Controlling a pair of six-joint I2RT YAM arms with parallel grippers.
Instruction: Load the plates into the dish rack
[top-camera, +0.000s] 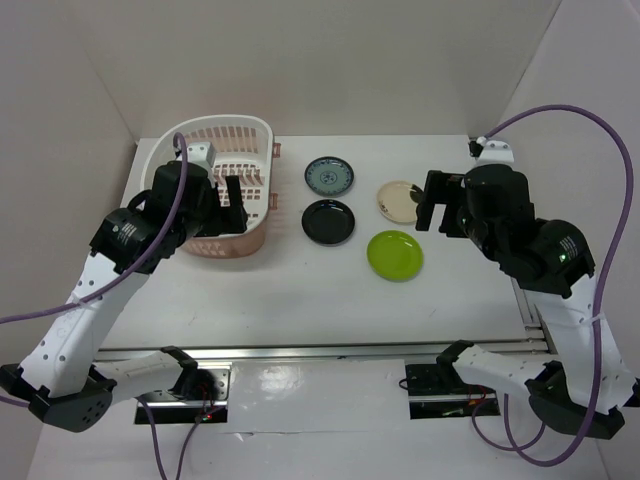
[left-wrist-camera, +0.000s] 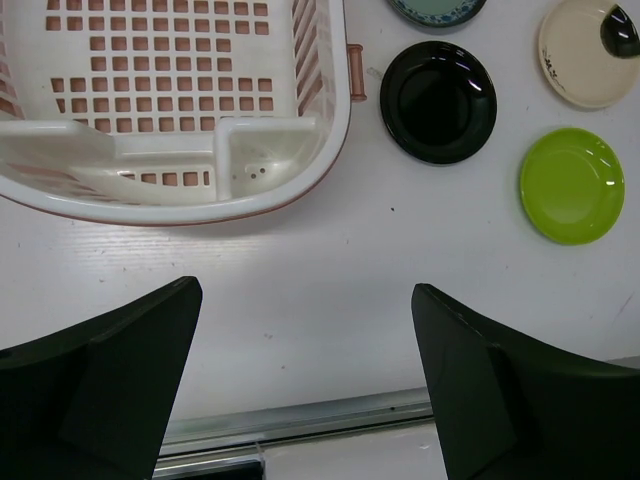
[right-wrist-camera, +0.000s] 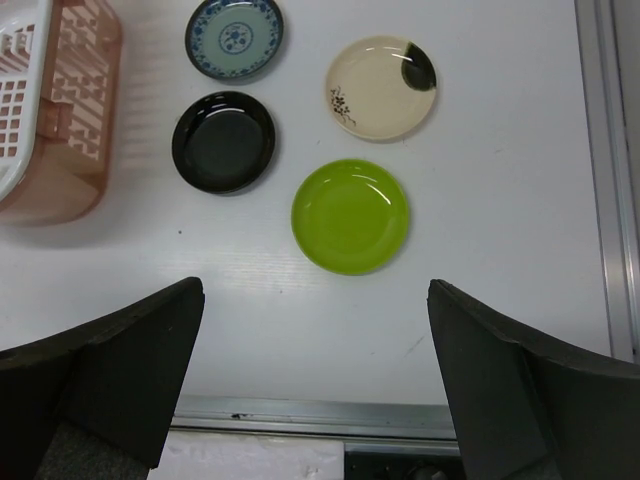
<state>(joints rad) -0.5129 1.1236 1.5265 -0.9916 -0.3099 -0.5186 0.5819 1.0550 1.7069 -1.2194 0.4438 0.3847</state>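
Teal plate (top-camera: 329, 176), black plate (top-camera: 328, 221), cream plate (top-camera: 400, 199) and lime green plate (top-camera: 395, 254) lying flat on the white counter (top-camera: 300, 300), just right of the pink dish rack (top-camera: 225, 123), left fingers (left-wrist-camera: 100, 390) spread wide by the rack's near side, empty, right fingers (right-wrist-camera: 100, 380) spread wide above the plates, empty

The left arm (top-camera: 95, 285) rises from its base and folds at the elbow, its wrist turned down. The left gripper (top-camera: 232, 195) points downward, its two dark fingers (left-wrist-camera: 120, 380) spread wide and holding nothing. The right arm (top-camera: 545, 250) mirrors that pose, elbow high, wrist bent inward and down. The right gripper (top-camera: 428, 205) likewise hangs with its fingers (right-wrist-camera: 520, 380) fully apart, gripping nothing and touching nothing.
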